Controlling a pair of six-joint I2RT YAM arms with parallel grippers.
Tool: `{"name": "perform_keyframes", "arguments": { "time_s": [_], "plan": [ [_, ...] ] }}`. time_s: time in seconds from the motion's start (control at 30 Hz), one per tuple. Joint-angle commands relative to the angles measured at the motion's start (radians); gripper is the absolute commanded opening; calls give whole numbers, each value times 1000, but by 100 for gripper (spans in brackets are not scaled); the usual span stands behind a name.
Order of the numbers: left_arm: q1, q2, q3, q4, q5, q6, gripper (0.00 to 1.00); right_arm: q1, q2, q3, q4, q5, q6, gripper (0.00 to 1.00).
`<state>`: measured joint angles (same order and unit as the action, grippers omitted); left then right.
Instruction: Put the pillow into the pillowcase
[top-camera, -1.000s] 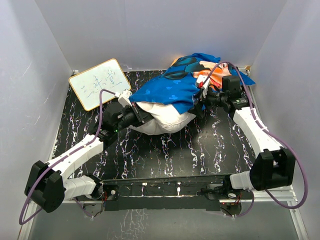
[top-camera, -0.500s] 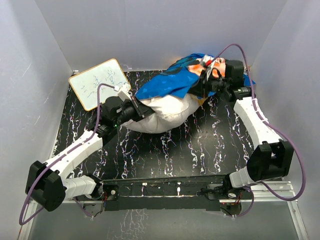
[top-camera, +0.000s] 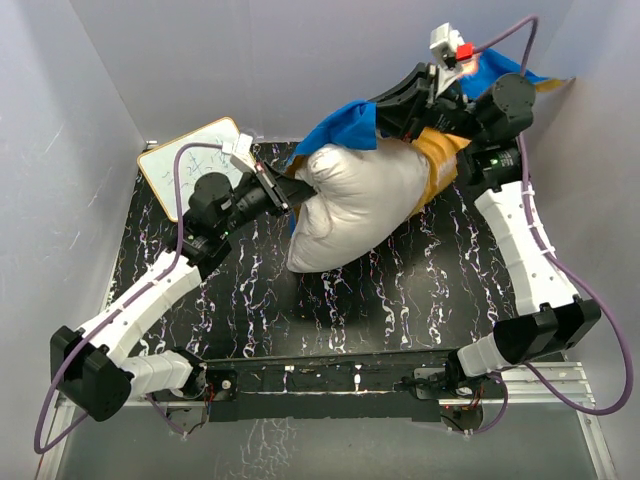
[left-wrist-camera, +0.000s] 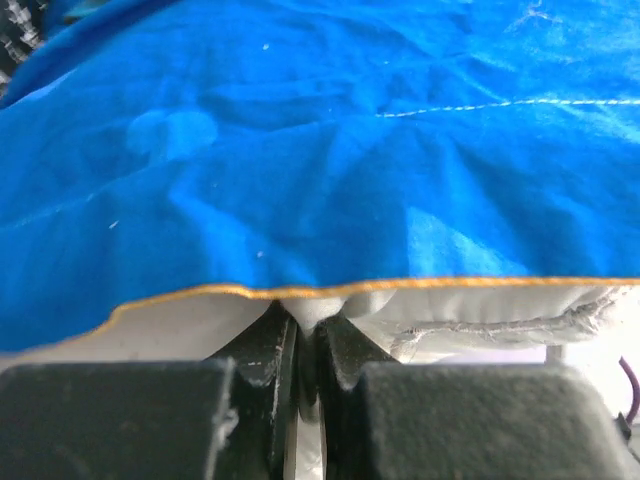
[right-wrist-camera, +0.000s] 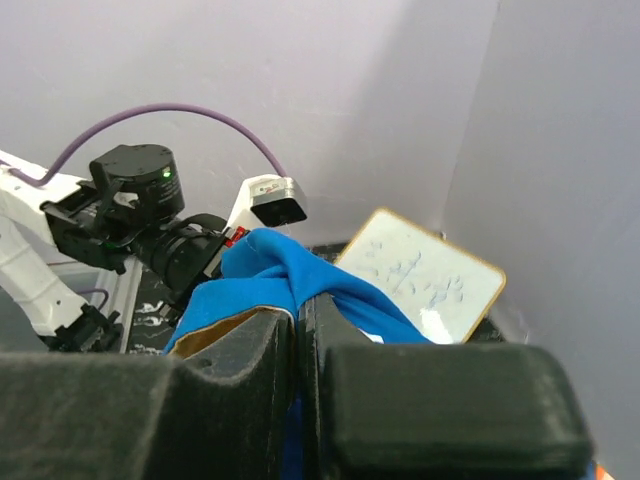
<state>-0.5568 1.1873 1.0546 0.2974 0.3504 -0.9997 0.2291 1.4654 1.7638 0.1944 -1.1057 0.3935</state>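
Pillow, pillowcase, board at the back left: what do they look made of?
Pillow: soft woven cloth over filling, matte white; it bulges and creases. Pillowcase: thin cloth, likely cotton or polyester, blue with a stitched orange hem; it drapes in folds. Whiteboard: smooth glossy white panel in a pale frame, probably wood or plastic; it carries pen marks.

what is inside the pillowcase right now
Only the far end of the white pillow sits in the pillowcase; most of it sticks out bare. How deep it reaches is hidden by the cloth.
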Motion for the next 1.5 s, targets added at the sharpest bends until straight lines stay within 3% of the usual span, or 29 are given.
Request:
{"name": "perform_keyframes", "arguments": {
  "time_s": [0.0, 0.1, 0.2, 0.27, 0.33, 0.5, 0.63, 0.8, 0.93, 1.13, 1.37, 1.4, 1.47],
  "plan": [
    [22, -4, -179, 98, -101, -203, 0, 69, -29, -103, -189, 109, -166, 10],
    [26, -37, -372, 157, -207, -368, 0, 94, -16, -178, -384, 266, -374, 39],
    [29, -75, -497, 144, -282, -430, 0, 80, -28, -192, -475, 342, -509, 80],
    [28, -104, -537, 101, -311, -433, 0, 43, -57, -199, -485, 306, -535, 94],
    [29, -132, -559, 50, -337, -424, 0, -5, -92, -215, -495, 250, -558, 99],
    [32, -173, -602, 20, -359, -416, 0, -120, -218, -313, -497, 92, -583, 99],
    [34, -171, -612, 38, -357, -416, 0, -173, -348, -430, -525, 75, -636, 99],
    [37, -147, -593, 58, -337, -394, 0, -198, -446, -595, -574, 177, -662, 100],
    [37, -136, -564, 57, -313, -358, 0, -199, -467, -736, -544, 383, -661, 99],
    [37, -117, -528, 61, -277, -324, 0, -187, -381, -805, -470, 454, -622, 80],
    [37, -107, -518, 80, -254, -315, 0, -72, -278, -797, -391, 630, -617, 76],
    [38, -107, -518, 80, -252, -314, 0, -67, -269, -793, -385, 636, -615, 72],
    [38, -107, -514, 78, -251, -310, 0, -63, -256, -782, -386, 642, -620, 51]
  ]
}}
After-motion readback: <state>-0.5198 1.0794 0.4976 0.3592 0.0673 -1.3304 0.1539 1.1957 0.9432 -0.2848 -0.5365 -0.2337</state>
